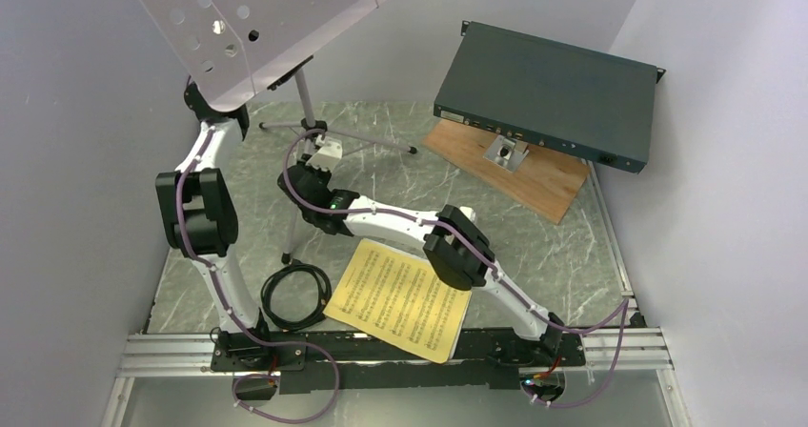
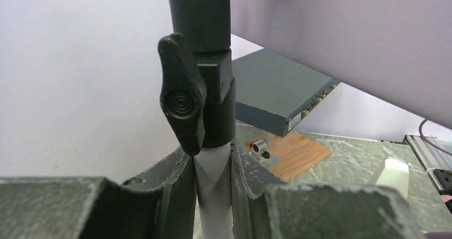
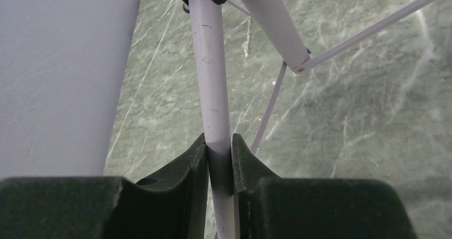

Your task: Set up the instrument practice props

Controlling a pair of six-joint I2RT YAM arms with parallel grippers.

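Observation:
The pale grey perforated music stand rises at the back left on its silver tripod. My left gripper is shut on the stand's pale pole just below the black clamp knob. In the top view it is mostly hidden under the stand's desk. My right gripper is shut on a silver tripod leg, low near the table. A yellow sheet-music page lies flat near the front, partly under my right arm. A small white object may be the metronome; I cannot tell.
A large dark-green flat box rests tilted on a wooden board at the back right. A coiled black cable lies by the left arm's base. Walls close in on the left, back and right.

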